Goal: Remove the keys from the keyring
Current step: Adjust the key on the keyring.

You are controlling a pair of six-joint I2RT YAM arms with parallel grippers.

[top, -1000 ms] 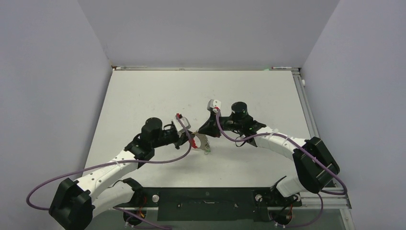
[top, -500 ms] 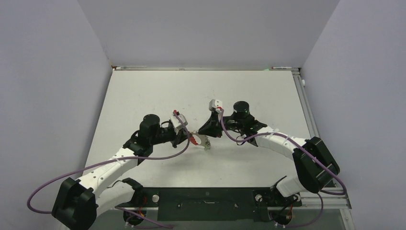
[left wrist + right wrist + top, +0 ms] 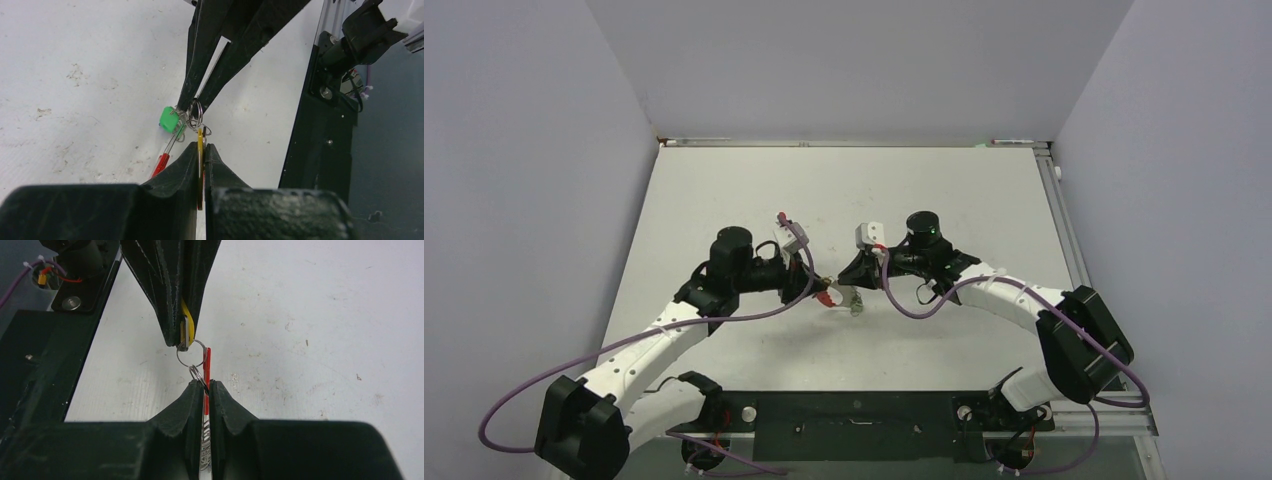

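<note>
Tension seems the purpose, as the left tool pinches shut on the yellow key at one side of the keyring while the right tool clamps its metal rings opposite.

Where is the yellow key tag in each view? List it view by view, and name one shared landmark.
Left wrist: the yellow key tag is at bottom centre, edge-on in the left gripper.
Right wrist: top centre, pinched in that gripper.
Top external: too small to see, inside that gripper at mid-frame.
Shared landmark: the red strap.
</note>
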